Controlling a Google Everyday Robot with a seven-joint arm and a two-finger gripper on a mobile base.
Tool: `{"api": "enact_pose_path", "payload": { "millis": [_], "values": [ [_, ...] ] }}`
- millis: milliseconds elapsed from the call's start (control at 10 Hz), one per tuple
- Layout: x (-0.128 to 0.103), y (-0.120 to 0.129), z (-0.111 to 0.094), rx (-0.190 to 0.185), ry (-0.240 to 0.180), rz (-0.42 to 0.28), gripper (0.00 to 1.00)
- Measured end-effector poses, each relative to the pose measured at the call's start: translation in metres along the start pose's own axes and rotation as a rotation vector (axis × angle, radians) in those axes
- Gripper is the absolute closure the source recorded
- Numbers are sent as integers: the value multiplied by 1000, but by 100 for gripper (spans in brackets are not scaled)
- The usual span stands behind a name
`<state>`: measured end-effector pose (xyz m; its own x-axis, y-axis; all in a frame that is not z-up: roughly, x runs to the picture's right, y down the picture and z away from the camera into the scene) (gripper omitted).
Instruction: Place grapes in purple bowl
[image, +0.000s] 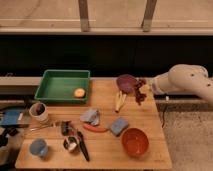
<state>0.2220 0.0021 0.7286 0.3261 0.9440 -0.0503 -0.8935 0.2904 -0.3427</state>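
Gripper (144, 90) clenched on the grapes (140, 93), bunch dangling just beneath it, purple bowl (126, 83) close by on its left, orange bowl (135, 141) well below, nearer the table's front edge

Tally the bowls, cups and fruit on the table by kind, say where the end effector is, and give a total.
Bowls: 2, purple bowl and orange bowl.
Cups: 3, blue cup, white cup, metal cup.
Fruit: 3, grapes, banana, orange fruit in the green tray.
End effector: 1, shut on the grapes beside the purple bowl.
Total: 9
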Motion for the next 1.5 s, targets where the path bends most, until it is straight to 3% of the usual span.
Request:
{"api": "enact_pose_path", "payload": {
  "millis": [400, 600, 1100, 1500],
  "values": [
    [1, 0, 0, 0, 2, -1, 100],
    [-6, -5, 3, -11, -25, 14, 100],
    [-83, -26, 22, -65, -184, 11, 100],
    [-100, -27, 50, -127, -206, 9, 100]
  ]
}}
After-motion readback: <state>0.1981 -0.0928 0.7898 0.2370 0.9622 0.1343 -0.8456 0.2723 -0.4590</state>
